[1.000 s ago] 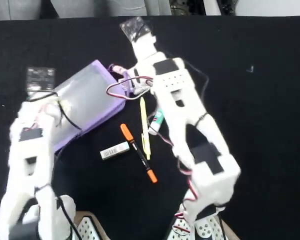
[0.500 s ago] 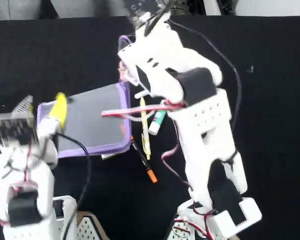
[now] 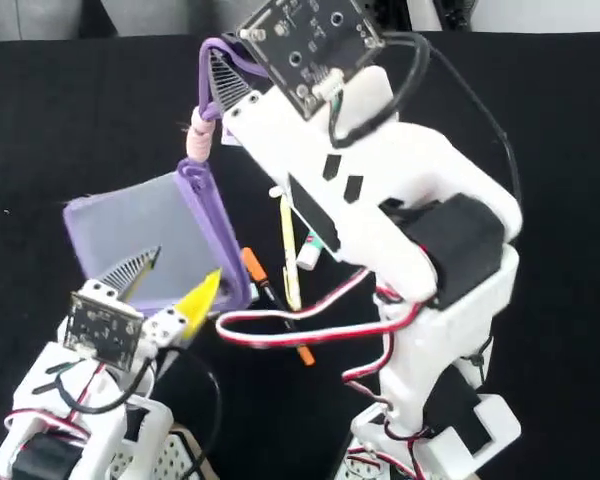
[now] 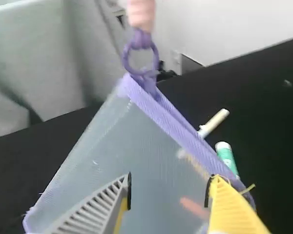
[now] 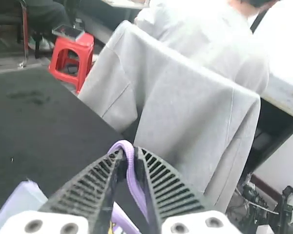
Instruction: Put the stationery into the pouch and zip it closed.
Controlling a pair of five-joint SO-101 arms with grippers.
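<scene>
The pouch (image 3: 130,235) is hoisted up at an angle by its purple loop (image 5: 130,170), which is clenched tight between the fingers of the right gripper (image 5: 129,155). The left gripper (image 4: 169,179) is moving at the pouch's low edge with its fingers spread, and nothing looks pinched there. Whether that low edge is touching the table (image 3: 540,150) can't be told.

None of the stationery is in yet. The orange pen (image 3: 255,268), yellow pen (image 3: 287,240) and glue stick (image 3: 308,252) are lying on the table just beside the pouch, below its raised side.

What could bite here:
- The pouch is hung from one thin loop, so it can easily be twisted or swung, and the pens could get swept away by a dangling corner.
- The loop could be slipped out of the fingers if it's tugged sideways.
- With the low edge not clamped, the zip can't really be pulled against anything, so the whole pouch would just be dragged along.
</scene>
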